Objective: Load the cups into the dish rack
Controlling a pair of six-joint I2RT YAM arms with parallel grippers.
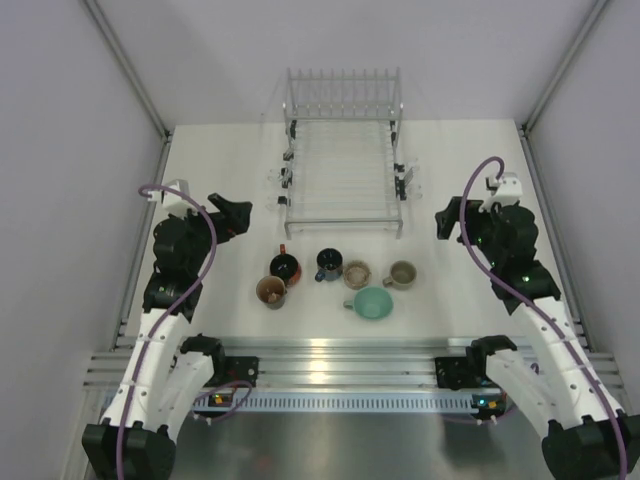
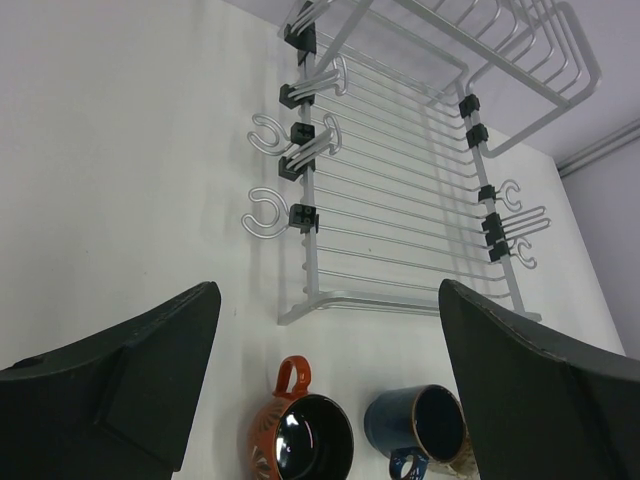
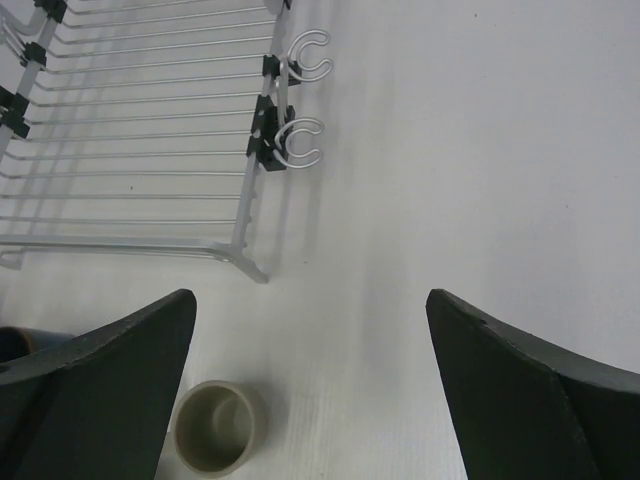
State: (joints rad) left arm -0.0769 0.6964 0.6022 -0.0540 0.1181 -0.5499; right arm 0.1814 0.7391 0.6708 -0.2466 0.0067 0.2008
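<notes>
Six cups stand in a cluster on the white table in front of the dish rack (image 1: pixel 340 222): a black-inside cup with an orange-red outside (image 1: pixel 283 266), a dark blue cup (image 1: pixel 329 264), two beige cups (image 1: pixel 357 273) (image 1: pixel 401 274), a mint-green cup (image 1: pixel 372 302) and an orange-brown cup (image 1: pixel 271 291). The rack holds nothing. My left gripper (image 1: pixel 235 215) is open and empty, left of the rack's front. Its wrist view shows the orange-red cup (image 2: pixel 300 435) and blue cup (image 2: pixel 420 425). My right gripper (image 1: pixel 447 222) (image 3: pixel 308 295) is open and empty, with a beige cup (image 3: pixel 215 425) off to its left.
The rack (image 2: pixel 400 300) (image 3: pixel 245 215) has upright tines at its far end and small wire hooks (image 2: pixel 262 212) (image 3: pixel 300 142) clipped along both long sides. Grey walls close in left, right and back. Aluminium rails (image 1: pixel 340 360) run along the table's near edge.
</notes>
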